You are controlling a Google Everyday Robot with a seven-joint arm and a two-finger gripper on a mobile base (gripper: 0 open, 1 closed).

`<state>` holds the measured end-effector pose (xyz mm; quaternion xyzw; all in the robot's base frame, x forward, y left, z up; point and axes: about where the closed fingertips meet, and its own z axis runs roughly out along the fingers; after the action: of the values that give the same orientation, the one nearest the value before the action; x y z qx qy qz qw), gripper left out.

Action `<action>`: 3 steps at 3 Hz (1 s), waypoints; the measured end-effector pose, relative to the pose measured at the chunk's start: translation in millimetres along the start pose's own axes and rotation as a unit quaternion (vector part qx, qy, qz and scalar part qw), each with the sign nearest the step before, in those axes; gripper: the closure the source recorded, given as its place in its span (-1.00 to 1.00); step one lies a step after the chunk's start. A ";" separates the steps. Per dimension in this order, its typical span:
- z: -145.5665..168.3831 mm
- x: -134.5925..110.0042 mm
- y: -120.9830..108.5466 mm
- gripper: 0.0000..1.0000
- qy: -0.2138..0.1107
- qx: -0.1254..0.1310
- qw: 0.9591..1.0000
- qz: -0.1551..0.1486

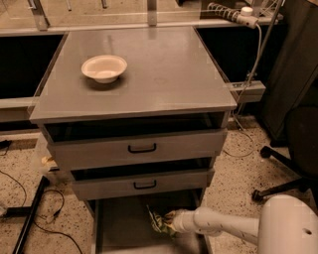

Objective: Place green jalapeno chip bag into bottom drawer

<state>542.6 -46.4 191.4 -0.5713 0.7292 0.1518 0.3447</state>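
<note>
bag: green jalapeno chip bag (159,223), crumpled shiny foil, green with pale patches. It is inside the pulled-out bottom drawer, right of centre, just below the lower drawer front. Resting on the floor or just off it: cannot tell.
gripper: gripper (169,220) is low in the drawer, reaching in from the right, its tip against the bag's right edge.
grip state: cannot tell whether it is clamped on the bag or let go; the tip merges with the foil.
arm: white arm (223,227) runs roughly level from the lower right and crosses the drawer's right rail. A large rounded white housing (290,225) fills the bottom-right corner.
bottom drawer: bottom drawer (121,225) is open, with a flat grey floor and thin side rails.
drawer fronts: two grey fronts sit above it, each with a black handle: upper front (99,151), lower front (109,187). There is a dark gap above each.
cabinet top: flat grey cabinet top (164,74). A white bowl (104,68) stands upright on its back-left part.
surroundings: speckled floor (238,173). A black office chair (300,139) stands to the right. A power strip (231,12) lies on the ledge behind, top right, with a cable hanging down. A black bar (31,216) lies on the floor at left.
</note>
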 end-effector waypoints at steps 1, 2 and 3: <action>15.6 9.4 6.9 1.00 0.003 0.024 1.000 0.006; 17.6 11.1 5.5 0.67 0.004 0.032 0.999 0.007; 17.7 11.1 5.5 0.21 0.004 0.032 0.999 0.007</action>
<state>542.0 -41.9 170.3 -0.5555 0.7392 0.1285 0.3585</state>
